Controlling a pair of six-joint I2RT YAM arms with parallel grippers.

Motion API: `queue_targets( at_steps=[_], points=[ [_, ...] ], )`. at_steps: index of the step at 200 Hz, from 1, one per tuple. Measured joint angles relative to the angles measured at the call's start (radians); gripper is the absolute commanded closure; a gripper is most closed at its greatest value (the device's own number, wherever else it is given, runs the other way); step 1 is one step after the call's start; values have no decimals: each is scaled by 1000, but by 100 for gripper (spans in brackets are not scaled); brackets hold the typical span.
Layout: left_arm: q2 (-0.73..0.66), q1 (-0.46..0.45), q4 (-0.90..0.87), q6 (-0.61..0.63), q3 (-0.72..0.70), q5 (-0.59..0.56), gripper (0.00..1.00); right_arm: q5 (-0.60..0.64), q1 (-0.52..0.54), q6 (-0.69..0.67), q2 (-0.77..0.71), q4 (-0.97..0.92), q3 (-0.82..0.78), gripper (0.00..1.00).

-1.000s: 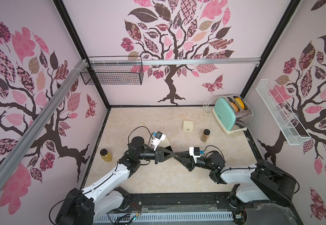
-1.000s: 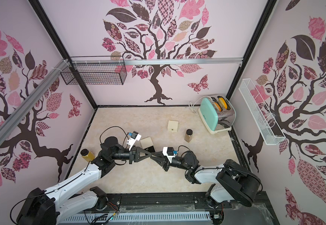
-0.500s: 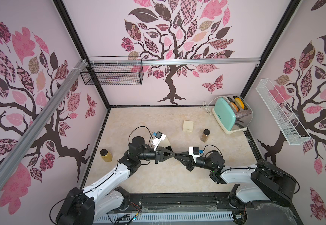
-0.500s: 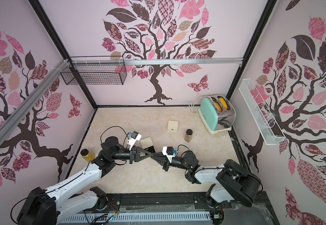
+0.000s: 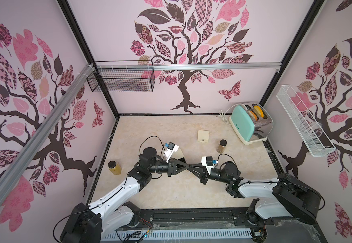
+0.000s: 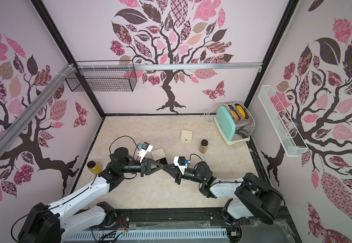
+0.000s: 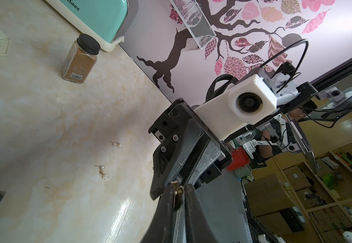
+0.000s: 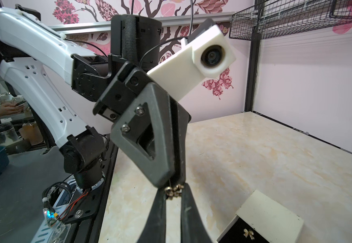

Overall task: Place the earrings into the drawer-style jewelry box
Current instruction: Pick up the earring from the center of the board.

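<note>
Lower centre, tip to tip — black right gripper point(image 5: 190, 166) clamps a tiny golden metal earring point(image 8: 173, 191); black left gripper point(image 5: 186, 166) — hold unclear.

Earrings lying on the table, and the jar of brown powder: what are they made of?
The earrings look like thin gold-coloured metal with glossy white pearl-like beads; real pearl or plastic, I cannot tell. The jar looks like clear glass, since brown powder shows through, with a black cap, probably plastic.
</note>
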Motion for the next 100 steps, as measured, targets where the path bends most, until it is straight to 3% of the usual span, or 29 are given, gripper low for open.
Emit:
queue_targets(
  at_steps=[59, 79, 100],
  points=[
    [-51, -2, -116, 34, 15, -107, 31, 78, 1, 9, -16, -154, 53, 92],
    [-67, 0, -197, 45, 30, -195, 17, 116, 1, 11, -18, -246, 86, 92],
    [-80, 8, -300, 50, 61, -336, 10, 161, 1, 16, -17, -377, 137, 92]
  ],
)
